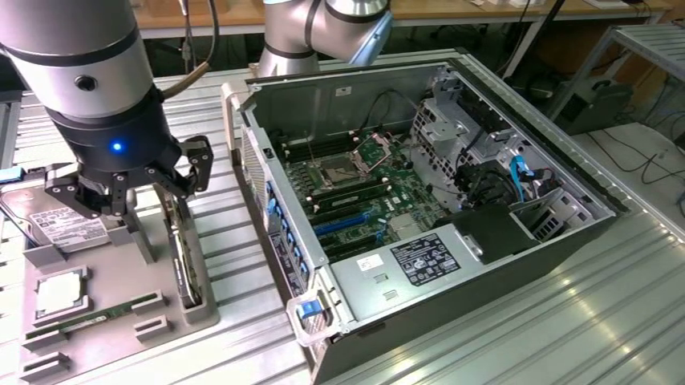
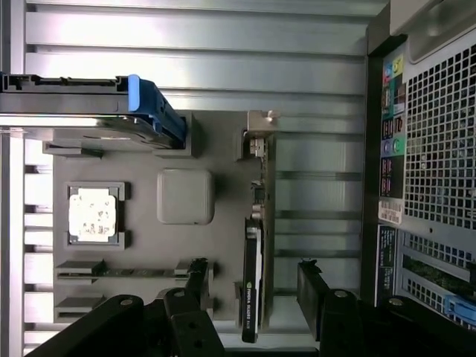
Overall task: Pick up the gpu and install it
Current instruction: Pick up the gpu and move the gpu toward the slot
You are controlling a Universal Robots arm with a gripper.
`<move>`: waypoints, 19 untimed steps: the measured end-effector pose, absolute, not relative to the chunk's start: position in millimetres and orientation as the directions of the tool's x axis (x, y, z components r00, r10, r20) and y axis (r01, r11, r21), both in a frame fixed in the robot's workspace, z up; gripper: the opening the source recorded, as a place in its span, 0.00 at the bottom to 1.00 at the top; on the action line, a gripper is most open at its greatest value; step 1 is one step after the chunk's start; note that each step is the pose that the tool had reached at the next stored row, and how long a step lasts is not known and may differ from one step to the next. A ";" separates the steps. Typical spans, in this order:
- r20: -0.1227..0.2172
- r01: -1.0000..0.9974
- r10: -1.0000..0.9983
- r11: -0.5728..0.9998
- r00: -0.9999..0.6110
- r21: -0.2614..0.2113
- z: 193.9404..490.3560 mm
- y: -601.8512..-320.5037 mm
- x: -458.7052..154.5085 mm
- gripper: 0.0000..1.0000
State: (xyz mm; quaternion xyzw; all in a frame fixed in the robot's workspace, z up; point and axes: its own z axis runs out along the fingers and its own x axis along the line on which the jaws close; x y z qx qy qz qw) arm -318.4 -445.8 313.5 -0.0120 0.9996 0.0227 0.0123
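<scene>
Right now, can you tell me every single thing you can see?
computer case: one, black, open, on the exterior view's right
motherboard: one, green, inside the case
parts tray: one, grey, beside the case on the exterior view's left
gpu: one, black with a silver bracket, standing on edge in the tray
hard drive: one, silver with a white label, in the tray
processor chip: one, silvery, in a tray pocket
RAM stick: one, green, in the tray
table: one, silver, ribbed, under everything
robot arms: two, grey
gripper: one, black, open, a finger on each side of the gpu
</scene>
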 end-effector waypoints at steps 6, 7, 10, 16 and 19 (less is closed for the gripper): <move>-0.025 -0.024 -0.023 0.999 -0.999 0.045 299.4 -445.8 -318.5 0.60; -0.025 -0.024 -0.023 0.999 -0.999 0.045 297.6 -445.8 -318.5 0.60; -0.025 -0.024 -0.023 0.999 -0.999 0.045 292.2 -445.8 -318.5 0.60; -0.025 -0.024 -0.023 0.999 -0.999 0.045 281.5 -446.3 -318.5 0.60; -0.025 -0.024 -0.023 0.999 -0.999 0.045 279.7 -449.4 -318.4 0.60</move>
